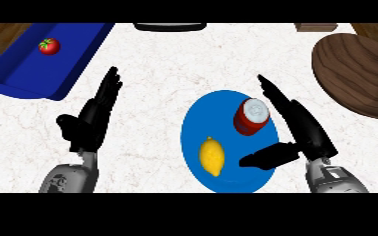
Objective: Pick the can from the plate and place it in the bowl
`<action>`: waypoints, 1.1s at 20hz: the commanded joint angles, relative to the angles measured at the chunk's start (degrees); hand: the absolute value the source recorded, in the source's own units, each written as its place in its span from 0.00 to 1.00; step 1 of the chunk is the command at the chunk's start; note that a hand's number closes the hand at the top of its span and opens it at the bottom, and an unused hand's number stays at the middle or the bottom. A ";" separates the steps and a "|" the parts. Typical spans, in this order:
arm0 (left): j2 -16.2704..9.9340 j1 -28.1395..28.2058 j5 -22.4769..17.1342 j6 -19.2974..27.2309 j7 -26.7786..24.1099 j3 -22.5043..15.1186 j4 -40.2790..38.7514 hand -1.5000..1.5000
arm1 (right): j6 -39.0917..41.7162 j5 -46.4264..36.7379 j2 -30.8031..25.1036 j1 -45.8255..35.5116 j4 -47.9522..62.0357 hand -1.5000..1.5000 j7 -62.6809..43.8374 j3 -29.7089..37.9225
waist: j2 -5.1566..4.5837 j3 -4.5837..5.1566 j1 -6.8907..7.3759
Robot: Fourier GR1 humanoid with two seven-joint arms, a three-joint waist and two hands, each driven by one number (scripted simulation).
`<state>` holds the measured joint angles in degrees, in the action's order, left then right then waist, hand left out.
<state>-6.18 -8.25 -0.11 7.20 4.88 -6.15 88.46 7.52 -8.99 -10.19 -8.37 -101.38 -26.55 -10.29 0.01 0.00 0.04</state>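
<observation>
Right robot hand wide beside can | lemon shares plate, perhaps clear

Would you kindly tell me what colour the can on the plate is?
The can is red with a pale grey top, seen in the head view.

- No text, brand, number or sign can be read anywhere in the head view.
- The red can carries no readable label on its side or top.
</observation>
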 commanded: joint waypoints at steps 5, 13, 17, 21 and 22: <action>-1.59 -1.05 -2.08 -4.06 2.78 4.33 1.60 0.50 | 1.09 -2.50 1.12 4.36 4.71 0.00 8.24 1.99 | 0.01 0.00 -0.07; -0.52 -1.15 -0.06 -3.81 -1.67 4.42 -2.44 0.50 | -2.62 -14.02 1.49 -2.34 16.06 0.00 7.92 0.26 | -0.04 0.01 0.06; 3.77 1.43 4.22 -0.03 -1.08 0.20 1.00 0.50 | -0.36 -13.17 1.46 -2.84 20.00 0.00 12.08 2.41 | 0.00 0.00 0.09; 2.78 2.58 2.51 -2.38 2.36 0.87 4.68 0.50 | 1.93 -14.18 1.97 -1.50 17.52 1.00 12.88 0.00 | 0.04 0.00 0.09; 2.94 -0.26 3.00 -1.56 -0.68 2.10 -1.10 0.50 | 3.30 -15.02 -0.16 -0.82 17.76 1.00 17.53 -2.05 | -0.03 0.00 -0.08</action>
<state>-4.14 -8.30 2.14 4.95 5.22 -3.88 88.84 8.02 -22.61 -8.23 -10.61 -84.13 -14.62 -9.81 0.15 0.09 0.05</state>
